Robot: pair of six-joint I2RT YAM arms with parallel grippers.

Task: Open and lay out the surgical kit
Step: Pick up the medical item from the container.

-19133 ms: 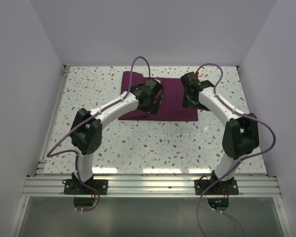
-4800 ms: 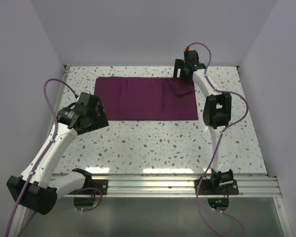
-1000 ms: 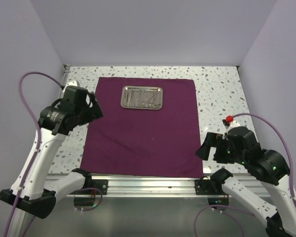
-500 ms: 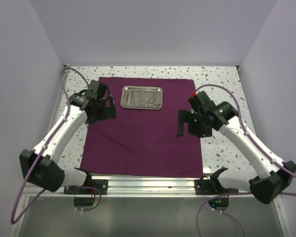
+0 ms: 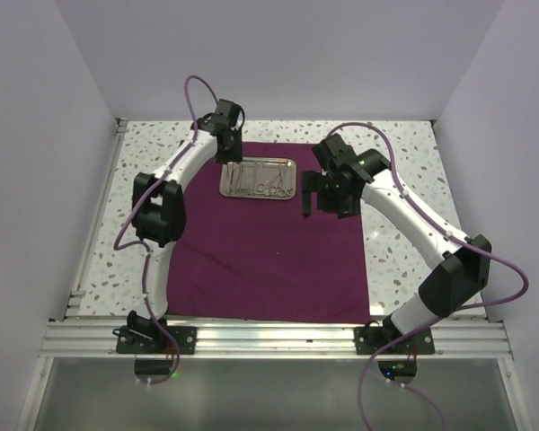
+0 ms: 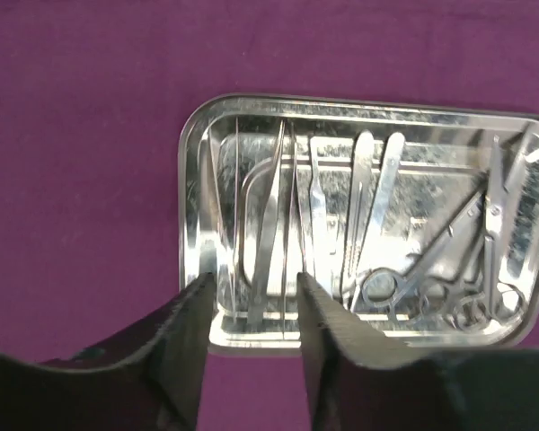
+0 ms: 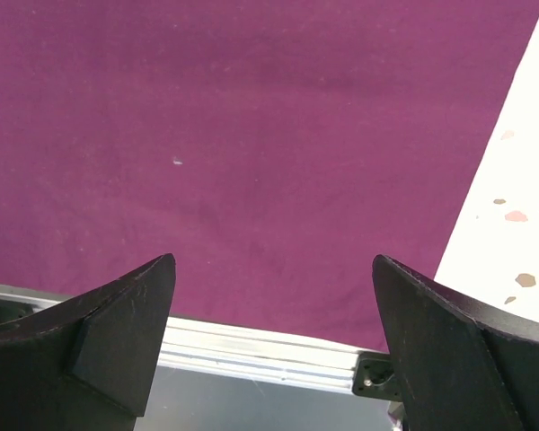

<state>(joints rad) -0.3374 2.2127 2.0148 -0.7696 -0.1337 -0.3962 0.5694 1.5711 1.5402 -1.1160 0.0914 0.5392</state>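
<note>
The dark purple cloth [image 5: 260, 256] lies spread flat, and the steel tray [image 5: 259, 177] sits on its far part. In the tray lie thin tweezers [image 6: 268, 224], flat handles and ring-handled clamps [image 6: 431, 278]. My left gripper [image 5: 226, 151] hovers at the tray's far left end. In the left wrist view the left gripper [image 6: 254, 292] stands partly open, its fingers astride the tray rim [image 6: 251, 334] and the tweezers' ends, gripping nothing. My right gripper [image 5: 307, 199] hangs wide open over the cloth [image 7: 251, 135], just right of the tray.
The speckled table [image 5: 404, 171] shows around the cloth. White walls close in the left, far and right sides. An aluminium rail [image 7: 251, 350] runs along the near edge, just past the cloth's hem.
My left arm has reached over to the tray's far left end and its jaws have narrowed. The right arm has moved up the cloth towards the tray's right end, jaws still wide.
</note>
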